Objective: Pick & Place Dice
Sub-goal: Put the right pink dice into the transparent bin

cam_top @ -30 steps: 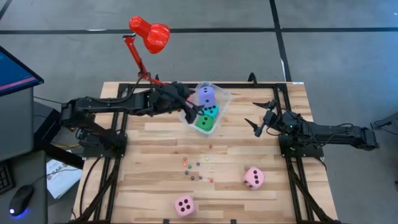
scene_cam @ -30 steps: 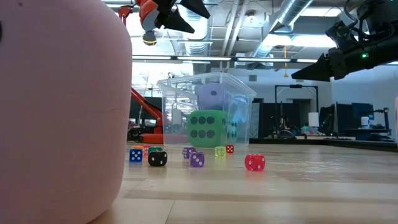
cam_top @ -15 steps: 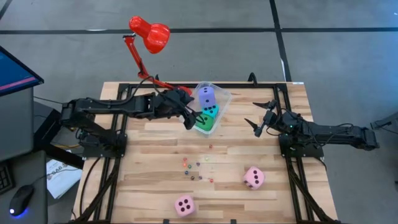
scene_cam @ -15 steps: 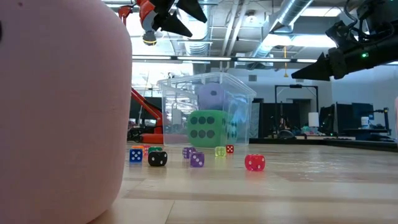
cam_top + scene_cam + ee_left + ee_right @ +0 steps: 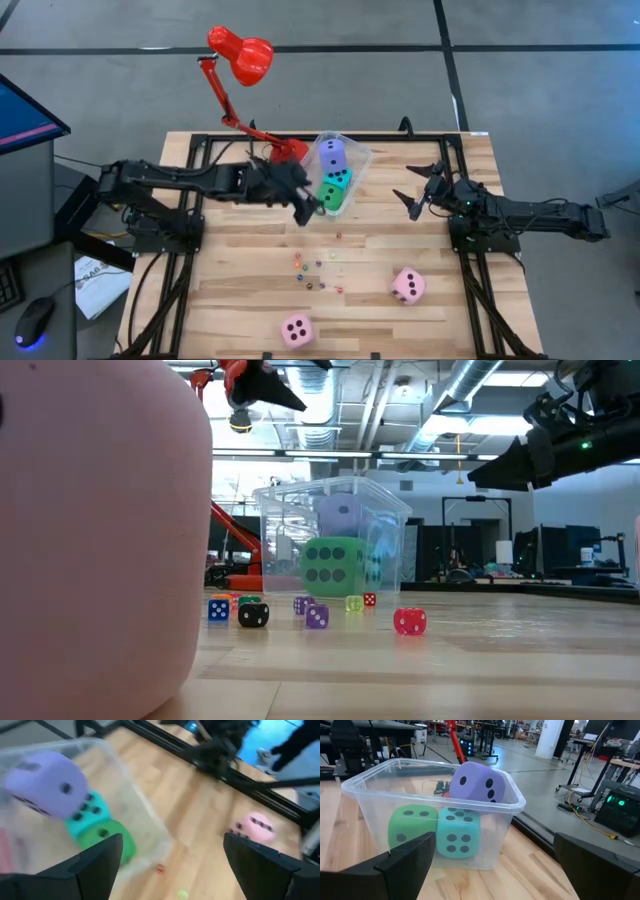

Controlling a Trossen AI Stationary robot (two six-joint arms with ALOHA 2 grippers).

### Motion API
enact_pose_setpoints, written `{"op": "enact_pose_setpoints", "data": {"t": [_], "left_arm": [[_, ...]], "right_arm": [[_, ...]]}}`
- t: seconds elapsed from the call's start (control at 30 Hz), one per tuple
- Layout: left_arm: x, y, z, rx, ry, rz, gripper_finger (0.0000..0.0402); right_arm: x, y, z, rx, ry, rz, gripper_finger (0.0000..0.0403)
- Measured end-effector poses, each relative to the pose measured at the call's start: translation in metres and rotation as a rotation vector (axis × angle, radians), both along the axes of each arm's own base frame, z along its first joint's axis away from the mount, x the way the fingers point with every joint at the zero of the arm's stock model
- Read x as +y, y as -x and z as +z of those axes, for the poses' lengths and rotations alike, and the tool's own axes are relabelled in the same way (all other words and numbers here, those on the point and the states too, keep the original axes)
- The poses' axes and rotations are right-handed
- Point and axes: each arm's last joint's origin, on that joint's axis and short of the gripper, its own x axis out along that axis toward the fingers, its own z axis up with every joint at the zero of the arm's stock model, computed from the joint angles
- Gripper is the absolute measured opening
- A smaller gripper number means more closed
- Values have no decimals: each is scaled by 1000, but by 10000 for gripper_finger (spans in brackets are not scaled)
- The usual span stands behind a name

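Now the left gripper [image 5: 308,207], jaws spread and empty, hangs beside the tub [image 5: 352,152]; swinging carelessly could tip it. The right gripper [image 5: 415,200] waits, also spread.

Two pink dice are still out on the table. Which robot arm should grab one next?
Probably the right: its open claw is nearer the pink die on its side. The left claw hangs empty beside the tub.

Clear plastic tub [image 5: 352,152] on wooden table [image 5: 220,290], red desk lamp [image 5: 240,55] behind
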Motion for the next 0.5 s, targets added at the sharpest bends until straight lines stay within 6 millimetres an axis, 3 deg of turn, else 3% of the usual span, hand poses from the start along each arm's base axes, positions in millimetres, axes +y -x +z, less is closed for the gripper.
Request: {"op": "enact_pose_setpoints", "data": {"t": [0.13,0.5], "left_arm": [[-21,3,0,-31,35,44,337],[-68,13,0,-54,137,-39,337]], "right_arm": [[0,0,-1,7,-2,0,400],[0,0,2,-27,-12,-2,400]]}}
